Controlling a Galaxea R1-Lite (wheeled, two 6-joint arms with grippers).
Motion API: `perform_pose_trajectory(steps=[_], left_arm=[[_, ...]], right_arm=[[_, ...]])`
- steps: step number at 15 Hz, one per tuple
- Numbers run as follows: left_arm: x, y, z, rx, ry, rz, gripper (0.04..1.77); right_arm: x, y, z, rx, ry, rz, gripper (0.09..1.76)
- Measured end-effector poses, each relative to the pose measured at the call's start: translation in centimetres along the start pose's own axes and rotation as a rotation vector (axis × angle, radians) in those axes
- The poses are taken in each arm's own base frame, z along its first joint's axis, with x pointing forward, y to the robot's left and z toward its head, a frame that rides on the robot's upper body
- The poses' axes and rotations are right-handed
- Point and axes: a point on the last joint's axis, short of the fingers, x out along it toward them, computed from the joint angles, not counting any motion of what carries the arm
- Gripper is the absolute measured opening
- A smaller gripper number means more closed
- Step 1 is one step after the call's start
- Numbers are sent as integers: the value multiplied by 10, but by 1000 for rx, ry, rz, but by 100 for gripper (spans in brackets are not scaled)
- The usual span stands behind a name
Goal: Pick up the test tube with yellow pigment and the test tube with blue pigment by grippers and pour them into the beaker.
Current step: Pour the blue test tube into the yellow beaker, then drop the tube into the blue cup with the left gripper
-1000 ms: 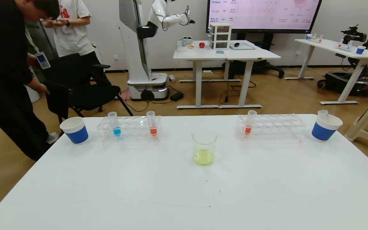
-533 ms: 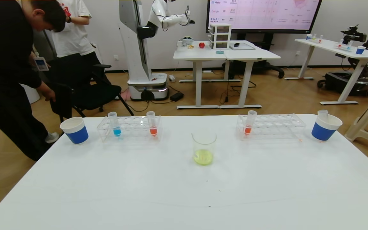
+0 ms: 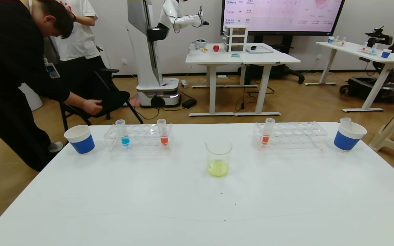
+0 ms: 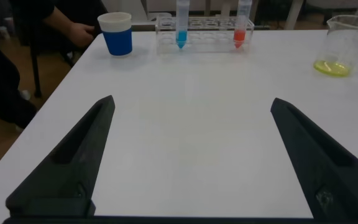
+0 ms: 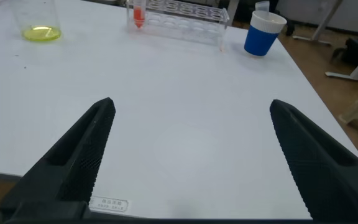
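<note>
The beaker (image 3: 218, 159) stands at the table's middle with pale yellow liquid in its bottom; it also shows in the left wrist view (image 4: 342, 46) and the right wrist view (image 5: 39, 18). The test tube with blue pigment (image 3: 124, 134) stands upright in the left clear rack (image 3: 139, 136), also seen in the left wrist view (image 4: 181, 25). No tube holding yellow liquid shows; an empty clear tube (image 3: 345, 120) sticks out of the right cup. My left gripper (image 4: 192, 101) and right gripper (image 5: 191, 102) are open and empty over the near part of the table, out of the head view.
Orange-red tubes stand in the left rack (image 3: 163, 133) and the right rack (image 3: 267, 131). Blue-and-white paper cups stand at the far left (image 3: 80, 139) and far right (image 3: 347, 136). A person in black (image 3: 9, 68) bends over a chair beyond the table's far left corner.
The person in black has leaned further and reached a hand toward the chair. Nothing on the table has moved, and the grippers do not enter the head view.
</note>
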Motion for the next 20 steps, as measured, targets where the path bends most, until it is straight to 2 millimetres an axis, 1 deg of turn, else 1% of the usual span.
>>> perform_pose_trajectory(steps=[2,4,6,7,9,11,13,15,17,19,20], left_arm=[[-3,0,20,3,-50,-8,175],[-3,0,50,4,-79,-17,175],[8,0,84,2,-88,-28,175],[17,1,99,1,-90,-32,175],[46,1,126,3,-91,-35,175],[86,0,143,4,-85,-36,175],[131,0,149,7,-65,-37,175],[176,-1,145,9,-40,-38,175],[215,-1,133,10,-31,-37,175],[249,-2,115,11,-32,-33,175],[263,-2,105,11,-29,-31,175]], right_arm=[[0,0,0,32,0,-3,174],[0,0,0,63,1,-8,174],[0,0,0,64,0,-10,174],[0,0,0,66,0,-10,174],[0,0,0,66,0,-11,174],[0,0,0,67,0,-10,174],[0,0,0,67,0,-10,174],[0,0,0,67,0,-10,174],[0,0,0,67,0,-10,174],[0,0,0,67,0,-11,174],[0,0,0,67,0,-11,174]])
